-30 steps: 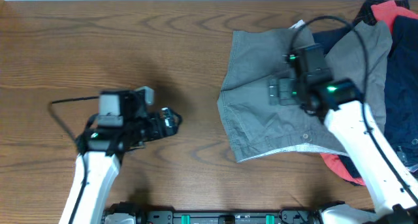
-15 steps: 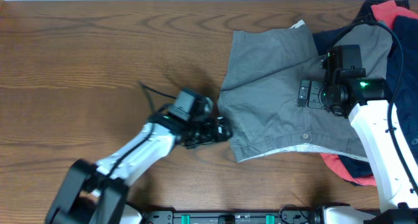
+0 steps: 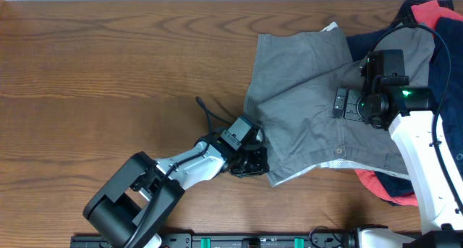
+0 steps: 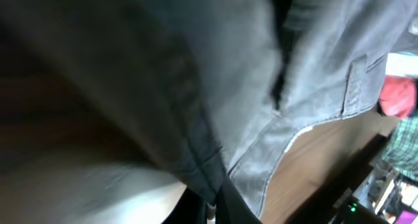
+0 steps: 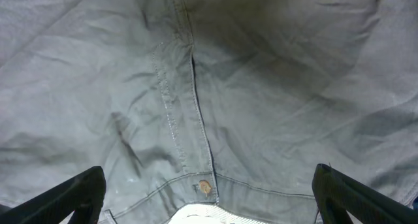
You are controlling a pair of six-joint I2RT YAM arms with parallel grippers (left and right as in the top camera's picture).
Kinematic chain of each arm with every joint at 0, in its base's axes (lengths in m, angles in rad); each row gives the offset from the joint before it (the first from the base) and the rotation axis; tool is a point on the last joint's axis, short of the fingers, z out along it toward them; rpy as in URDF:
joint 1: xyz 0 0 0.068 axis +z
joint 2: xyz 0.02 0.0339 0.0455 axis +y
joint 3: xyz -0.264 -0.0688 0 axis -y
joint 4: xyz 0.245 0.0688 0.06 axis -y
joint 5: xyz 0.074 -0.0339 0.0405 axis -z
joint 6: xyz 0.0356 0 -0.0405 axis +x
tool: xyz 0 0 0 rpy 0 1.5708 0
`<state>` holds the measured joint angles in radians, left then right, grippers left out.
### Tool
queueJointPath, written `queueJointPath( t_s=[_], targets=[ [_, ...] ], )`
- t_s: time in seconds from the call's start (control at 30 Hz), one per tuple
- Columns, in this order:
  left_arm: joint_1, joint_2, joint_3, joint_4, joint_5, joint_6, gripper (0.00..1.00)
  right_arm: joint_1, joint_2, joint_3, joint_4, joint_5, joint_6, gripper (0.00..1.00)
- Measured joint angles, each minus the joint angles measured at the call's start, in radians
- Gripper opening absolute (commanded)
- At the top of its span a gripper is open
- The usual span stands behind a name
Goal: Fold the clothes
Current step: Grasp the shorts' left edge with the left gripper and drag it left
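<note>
The trousers (image 3: 304,96) lay directly beneath the right gripper (image 3: 346,104), whose fingers were spread wide. Their hem met the left gripper (image 3: 252,161), which had shut on it. Soft, limp cloth: the stiffer waistband probably gave the best hold.

Left gripper (image 3: 252,161) now at the trousers' (image 3: 300,96) near-left corner.

Grey trousers (image 3: 304,96): one is lying spread.
Navy garment (image 3: 445,118): one is showing.
Red garment (image 3: 441,13): at least one is showing, in two patches.
Robot arms: two are reaching in, left arm (image 3: 188,165) and right arm (image 3: 416,154).
Table (image 3: 108,74): one is bearing everything.
</note>
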<state>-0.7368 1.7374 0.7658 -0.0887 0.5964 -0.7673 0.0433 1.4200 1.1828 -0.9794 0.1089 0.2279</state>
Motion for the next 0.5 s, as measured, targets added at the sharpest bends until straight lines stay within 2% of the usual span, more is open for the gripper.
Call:
queueJointPath(
  t_s=[0.13,0.3,0.4,0.5],
  targets=[
    [0.106,-0.041,0.008,-0.215,0.004,0.089,0.06,-0.005,0.000,0.000,-0.009,0.001,0.000,0.99],
    [0.406,-0.159,0.080,-0.542,-0.051,0.301,0.06,-0.032,0.000,0.000,-0.018,0.002,0.000,0.99],
    [0.620,-0.203,0.171,-0.602,-0.108,0.412,0.06,-0.039,0.000,0.000,-0.019,0.002,0.000,0.99],
    [0.790,-0.208,0.273,-0.584,-0.137,0.481,0.06,-0.039,0.000,0.000,-0.020,-0.004,0.000,0.99]
  ],
)
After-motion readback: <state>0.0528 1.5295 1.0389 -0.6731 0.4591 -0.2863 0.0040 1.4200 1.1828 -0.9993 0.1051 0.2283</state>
